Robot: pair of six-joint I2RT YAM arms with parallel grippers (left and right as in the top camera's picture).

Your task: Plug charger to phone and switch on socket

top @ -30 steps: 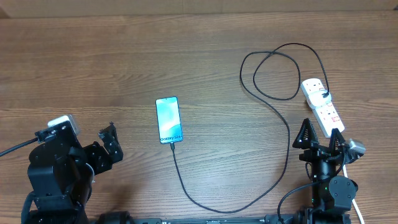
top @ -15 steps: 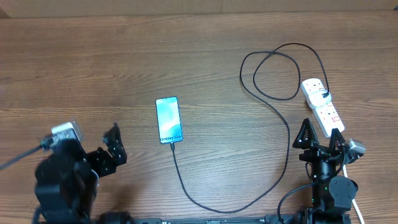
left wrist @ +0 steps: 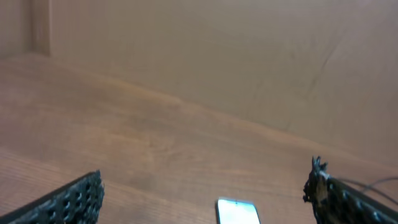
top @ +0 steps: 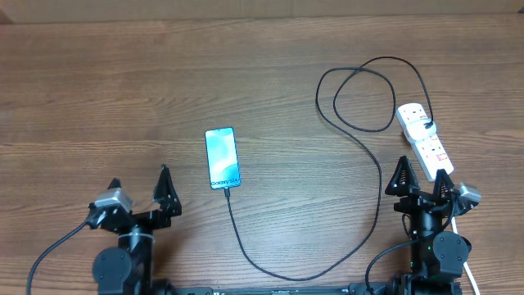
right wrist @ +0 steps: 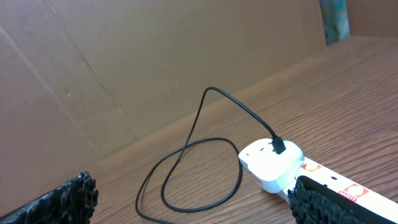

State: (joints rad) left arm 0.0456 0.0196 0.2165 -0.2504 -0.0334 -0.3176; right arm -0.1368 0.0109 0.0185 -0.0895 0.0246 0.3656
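"What is the table (top: 98, 82) made of?"
"Brown wood with lines, not shiny."
"And the socket (top: 425, 140)?"
"Smooth white plastic. The phone (top: 222, 157) screen looks glossy, and the charger (top: 381, 182) cord is smooth and black."

"Galaxy S24" on phone (top: 222, 158) screen
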